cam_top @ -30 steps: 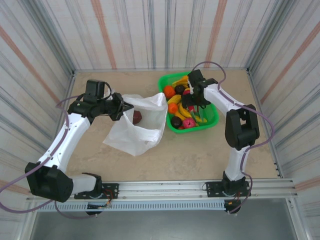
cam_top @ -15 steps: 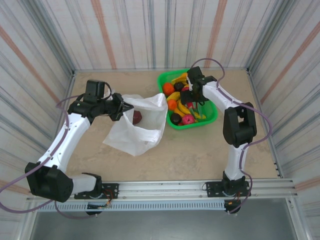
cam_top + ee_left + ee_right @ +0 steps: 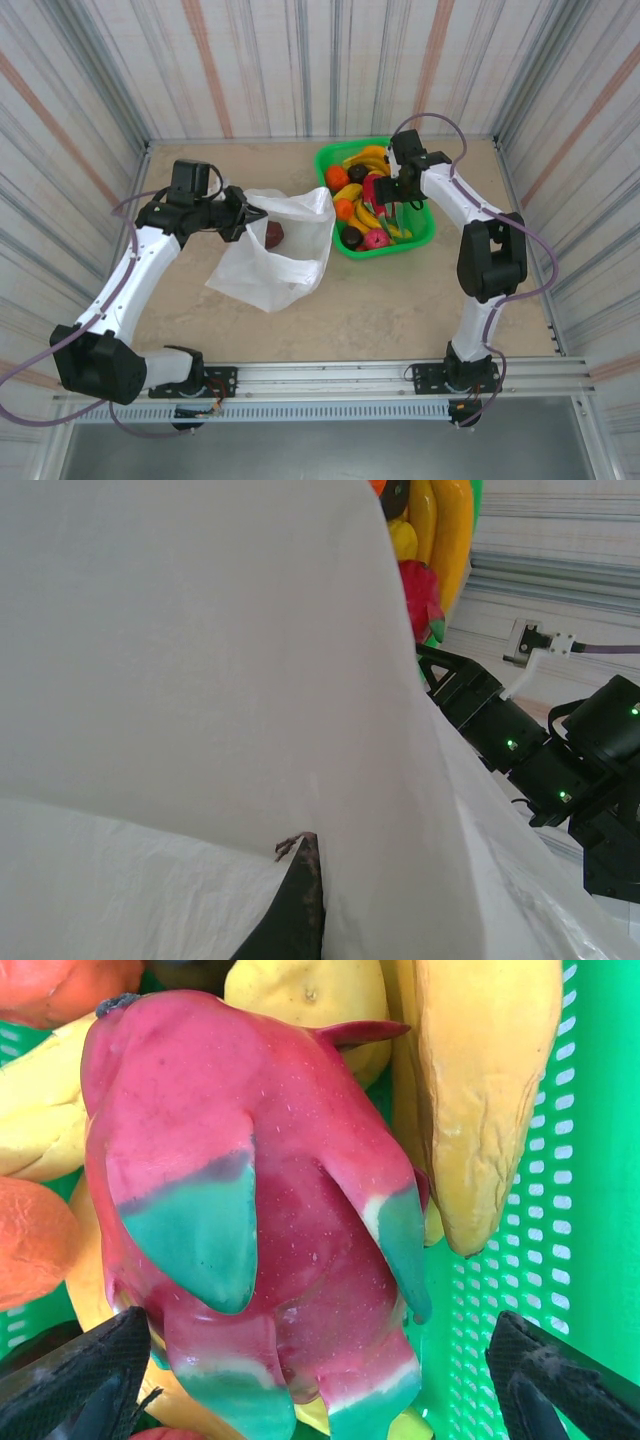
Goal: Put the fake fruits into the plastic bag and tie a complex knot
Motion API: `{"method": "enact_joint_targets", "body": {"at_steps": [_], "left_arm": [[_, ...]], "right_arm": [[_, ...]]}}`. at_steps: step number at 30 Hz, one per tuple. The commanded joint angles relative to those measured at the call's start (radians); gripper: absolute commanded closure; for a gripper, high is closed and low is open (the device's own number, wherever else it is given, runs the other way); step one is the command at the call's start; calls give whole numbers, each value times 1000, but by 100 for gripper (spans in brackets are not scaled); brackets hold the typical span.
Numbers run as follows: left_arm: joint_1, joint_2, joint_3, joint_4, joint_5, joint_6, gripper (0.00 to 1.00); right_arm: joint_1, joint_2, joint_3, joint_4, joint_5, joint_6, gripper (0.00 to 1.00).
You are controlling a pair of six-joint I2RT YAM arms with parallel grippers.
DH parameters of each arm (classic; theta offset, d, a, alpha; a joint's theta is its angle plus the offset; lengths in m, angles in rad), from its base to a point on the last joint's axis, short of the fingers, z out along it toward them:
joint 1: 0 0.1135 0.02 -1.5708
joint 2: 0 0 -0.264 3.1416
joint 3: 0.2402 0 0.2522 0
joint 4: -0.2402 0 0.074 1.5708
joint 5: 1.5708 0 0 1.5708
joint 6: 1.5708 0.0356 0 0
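Overhead, the right gripper (image 3: 386, 196) hangs over the green basket (image 3: 426, 236) just right of centre at the back of the table (image 3: 380, 300), its jaws spread wide to either side of a pink-red toy dragon fruit (image 3: 260, 1190). Neither finger appears to touch it yet. The fruit lies on top of the heap, with a yellow banana (image 3: 480, 1080) just beside it and an orange fruit (image 3: 30, 1240) at its other flank.

To the left, the left gripper (image 3: 245, 215) has its jaws pressed together on the rim of the plastic bag (image 3: 285, 250), holding the mouth up towards the basket. One dark maroon fruit (image 3: 275, 234) sits inside the bag; the rest of the fake fruits are in the basket.

The dragon fruit looks like hollow moulded plastic: probably light and rigid, but glossy enough to slip. Its green-tipped scales stand proud of the body and would make a poor purchase. The safer hold is likely across the plump middle, fingers square to the smooth red skin. The bag is thin, limp film, so it would likely sag shut if that pinch on its rim were let go.
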Motion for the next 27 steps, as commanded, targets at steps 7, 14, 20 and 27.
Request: {"method": "enact_joint_targets", "body": {"at_steps": [7, 14, 20, 27], "left_arm": [[8, -13, 25, -23, 8, 21, 98], [9, -8, 25, -22, 9, 23, 98], [8, -1, 24, -18, 15, 25, 98], [8, 3, 21, -11, 19, 26, 98]], "right_arm": [[16, 20, 105, -61, 16, 31, 1], [28, 101, 186, -100, 20, 172, 1], [39, 181, 256, -135, 33, 210, 1], [51, 275, 368, -224, 46, 220, 1]]}}
